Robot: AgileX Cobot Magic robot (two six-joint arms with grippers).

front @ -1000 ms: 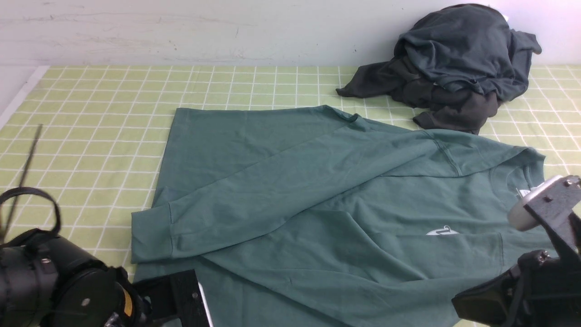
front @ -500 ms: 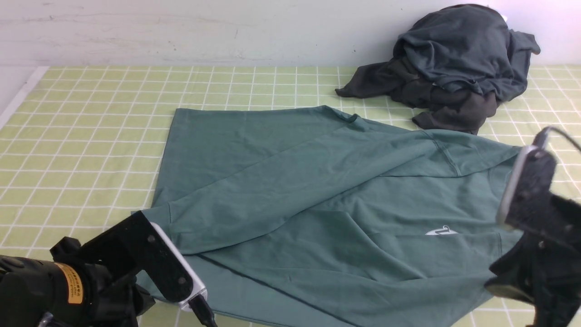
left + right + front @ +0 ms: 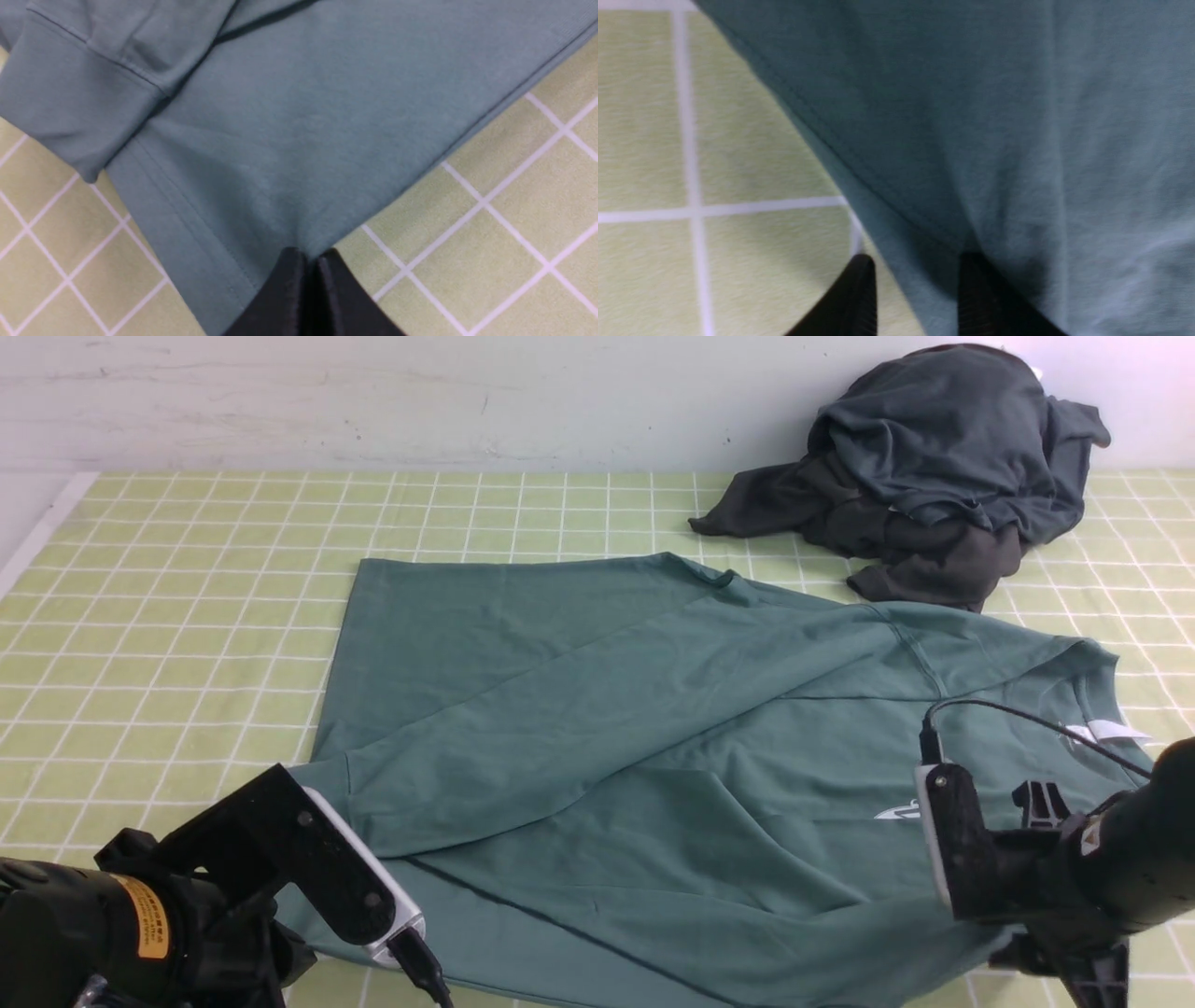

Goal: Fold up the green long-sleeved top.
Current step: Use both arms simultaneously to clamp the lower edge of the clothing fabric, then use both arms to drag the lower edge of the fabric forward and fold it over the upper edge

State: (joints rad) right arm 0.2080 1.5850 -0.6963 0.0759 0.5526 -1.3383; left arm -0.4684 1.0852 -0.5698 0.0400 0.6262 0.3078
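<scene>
Soft, light and limp, the top (image 3: pixel 607 709) lies spread on the surface (image 3: pixel 187 569), nearer the robot than the dark pile (image 3: pixel 934 457); its near edge looks best for gripping. The left end effector (image 3: pixel 312 254) is pinched shut on that edge, while the right end effector (image 3: pixel 917 263) straddles it, jaws apart.

The left arm (image 3: pixel 140 915) hides the near-left corner of the top (image 3: pixel 607 728); the right arm (image 3: pixel 1148 859) hides its near-right hem and part of the logo (image 3: pixel 892 814). Its fabric is blurred around the right gripper (image 3: pixel 916 280), whose base is cropped.
</scene>
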